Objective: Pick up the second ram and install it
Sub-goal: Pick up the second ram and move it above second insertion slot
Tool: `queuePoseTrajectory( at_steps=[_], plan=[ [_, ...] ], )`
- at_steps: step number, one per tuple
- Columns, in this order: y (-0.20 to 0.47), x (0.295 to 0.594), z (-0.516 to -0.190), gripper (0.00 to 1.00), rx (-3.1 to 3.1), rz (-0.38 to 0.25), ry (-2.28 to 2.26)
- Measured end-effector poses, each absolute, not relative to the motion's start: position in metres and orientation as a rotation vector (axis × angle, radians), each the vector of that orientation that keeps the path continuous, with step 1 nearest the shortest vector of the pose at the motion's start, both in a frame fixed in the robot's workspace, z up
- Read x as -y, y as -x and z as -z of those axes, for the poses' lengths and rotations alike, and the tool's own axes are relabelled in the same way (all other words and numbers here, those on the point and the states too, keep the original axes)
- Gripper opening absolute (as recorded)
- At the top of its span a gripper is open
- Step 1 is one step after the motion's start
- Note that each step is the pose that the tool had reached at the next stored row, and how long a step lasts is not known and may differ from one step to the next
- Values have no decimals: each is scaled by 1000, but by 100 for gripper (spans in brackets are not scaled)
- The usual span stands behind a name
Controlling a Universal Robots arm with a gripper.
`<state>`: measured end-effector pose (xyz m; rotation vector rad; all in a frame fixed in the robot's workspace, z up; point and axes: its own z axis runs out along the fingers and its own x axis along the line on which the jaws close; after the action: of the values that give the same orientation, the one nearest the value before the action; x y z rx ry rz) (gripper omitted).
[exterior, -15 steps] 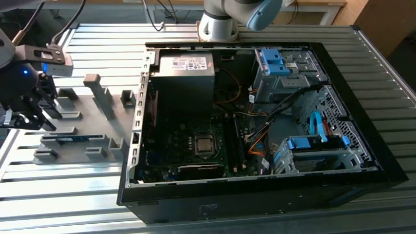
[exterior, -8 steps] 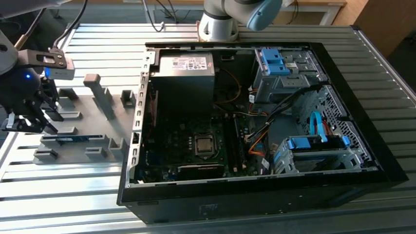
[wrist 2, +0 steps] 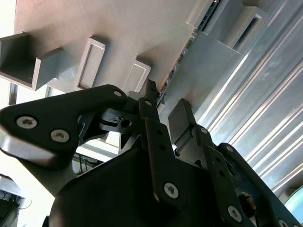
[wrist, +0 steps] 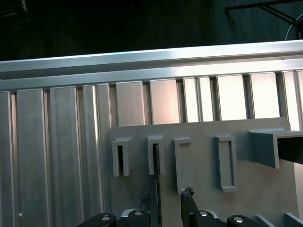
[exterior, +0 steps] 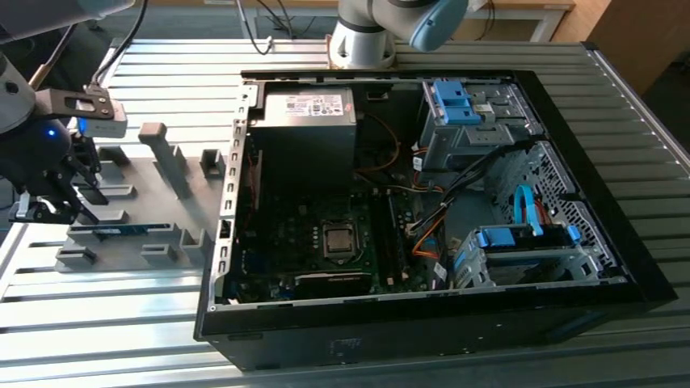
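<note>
At the holder rack [wrist: 255,189], the gripper [wrist: 166,195] straddled the second ram [wrist: 155,179], fingers [wrist: 187,204] apart; off-centre closing could tilt it.

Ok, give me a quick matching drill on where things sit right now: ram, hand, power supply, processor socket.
1 second ram
2 hand
3 power supply
4 processor socket

A centre of the motherboard
B open, above the grey holder
C in the case, corner nearest the arm base
D on edge in the grey holder

Pairs: 1-D, 2-B, 3-C, 4-A
</note>
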<state>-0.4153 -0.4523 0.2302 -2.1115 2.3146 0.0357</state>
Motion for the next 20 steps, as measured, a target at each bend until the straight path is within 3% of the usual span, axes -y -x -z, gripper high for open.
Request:
queuePoseTrajectory(
  at_steps=[20],
  plan=[
    [415, 453, -209, 38, -2315, -18, 2118]
  ],
)
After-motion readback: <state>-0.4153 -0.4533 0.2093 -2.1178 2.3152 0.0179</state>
